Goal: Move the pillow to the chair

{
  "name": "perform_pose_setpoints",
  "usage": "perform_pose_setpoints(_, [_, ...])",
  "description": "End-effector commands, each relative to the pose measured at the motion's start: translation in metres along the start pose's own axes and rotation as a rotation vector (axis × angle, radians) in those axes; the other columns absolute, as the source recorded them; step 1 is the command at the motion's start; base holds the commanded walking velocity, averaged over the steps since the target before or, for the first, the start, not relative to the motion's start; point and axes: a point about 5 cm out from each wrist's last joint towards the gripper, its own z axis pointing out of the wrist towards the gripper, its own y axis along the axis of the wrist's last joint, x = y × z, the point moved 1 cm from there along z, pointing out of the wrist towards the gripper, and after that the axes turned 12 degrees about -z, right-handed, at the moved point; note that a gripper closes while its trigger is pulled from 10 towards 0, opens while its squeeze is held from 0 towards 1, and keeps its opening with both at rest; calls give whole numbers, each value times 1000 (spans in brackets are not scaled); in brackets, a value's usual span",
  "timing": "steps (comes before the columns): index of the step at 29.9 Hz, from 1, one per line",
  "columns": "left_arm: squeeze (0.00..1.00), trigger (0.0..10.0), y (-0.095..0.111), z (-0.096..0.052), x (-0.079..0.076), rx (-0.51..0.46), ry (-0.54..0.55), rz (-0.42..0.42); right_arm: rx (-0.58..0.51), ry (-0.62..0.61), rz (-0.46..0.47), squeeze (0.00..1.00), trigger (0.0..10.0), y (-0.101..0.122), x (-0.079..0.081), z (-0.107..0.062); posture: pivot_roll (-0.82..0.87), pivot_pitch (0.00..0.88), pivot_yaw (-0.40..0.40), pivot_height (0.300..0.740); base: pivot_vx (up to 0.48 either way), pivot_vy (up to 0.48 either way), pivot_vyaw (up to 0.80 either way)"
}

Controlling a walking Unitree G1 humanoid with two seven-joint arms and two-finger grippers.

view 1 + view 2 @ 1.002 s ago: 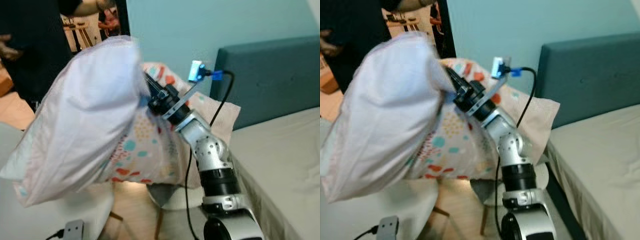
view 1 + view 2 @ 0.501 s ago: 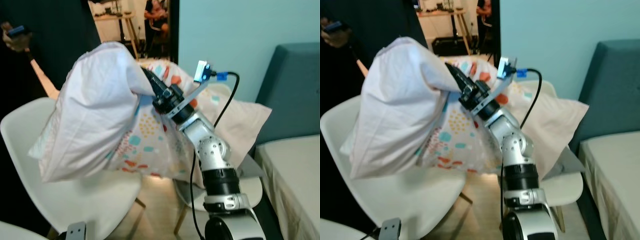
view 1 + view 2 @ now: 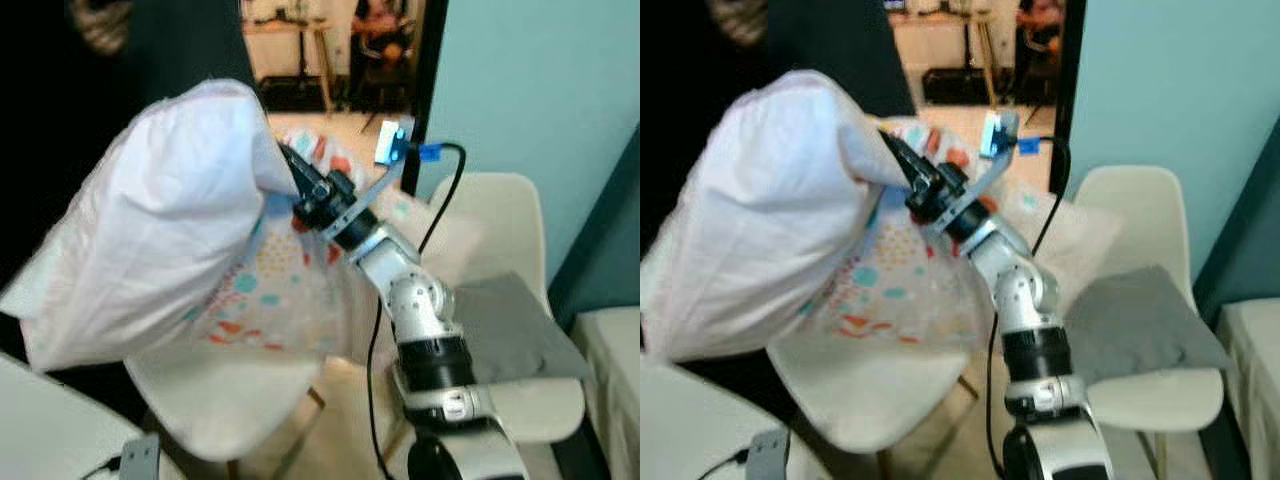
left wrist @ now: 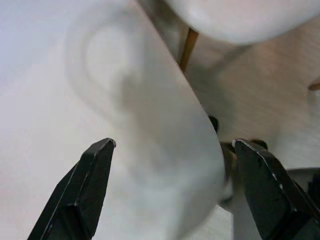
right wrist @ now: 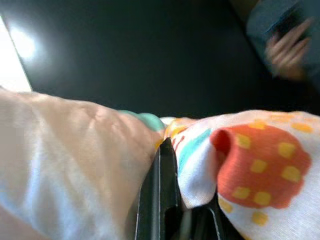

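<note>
Holding a pillow point(image 3: 160, 240) aloft over 2 white chairs, right gripper point(image 3: 300, 185) pinching its fabric.

Head views: pillow hangs in the air to the left of the gripper, long axis slanting from upper right at the gripper down to lower left; plain white side faces the camera, patterned side faces the right arm. It hangs above the near chair point(image 3: 235, 395); a second chair point(image 3: 510, 215) with a grey cushion point(image 3: 510, 335) stands to the right. Right wrist view: black fingers point(image 5: 159, 200) pressed together on patterned cloth, blurred hand point(image 5: 287, 50) beyond. Left wrist view: left gripper point(image 4: 170, 187) spread wide, hanging over a white curved surface, wooden leg behind.
</note>
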Motion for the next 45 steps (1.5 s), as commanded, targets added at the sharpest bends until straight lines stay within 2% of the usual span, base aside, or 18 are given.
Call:
perform_pose_setpoints(1, [0,10000,0,0,4,-1,14,-10,-59,33,-4,0,10000,-2,12,5,-41,18,30,723,0,0,781])
perform_pose_setpoints(14, [0,10000,0,0,-2,-3,-4,-8,-33,60,-11,0,10000,-5,14,5,-45,24,25,723,0,0,775])
perform_pose_setpoints(20, [0,10000,-1,0,-4,0,-9,-15,-18,21,-11,0,10000,-8,10,6,-51,25,24,723,0,-445,0])
perform_pose_setpoints(23, [0,10000,-1,0,-3,-2,1,-23,-2,6,-40,0,10000,-9,8,4,-51,25,24,723,0,-461,267])
perform_pose_setpoints(26, [0,10000,-1,0,-4,-7,5,-46,13,-4,-54,0,10000,-10,6,3,-51,25,24,723,0,0,798])
perform_pose_setpoints(32, [0,10000,1,1,-5,-13,5,-39,27,-8,-63,0,10000,-13,7,4,-56,34,22,723,0,0,794])
perform_pose_setpoints(40, [0,10000,4,1,-8,-24,-11,-46,70,-38,-84,0,10000,-19,4,4,-56,38,22,723,0,0,0])
perform_pose_setpoints(45, [0,10000,10,2,-12,-50,-20,-44,63,-39,-107,0,10000,-20,5,3,-52,42,27,723,0,-448,310])
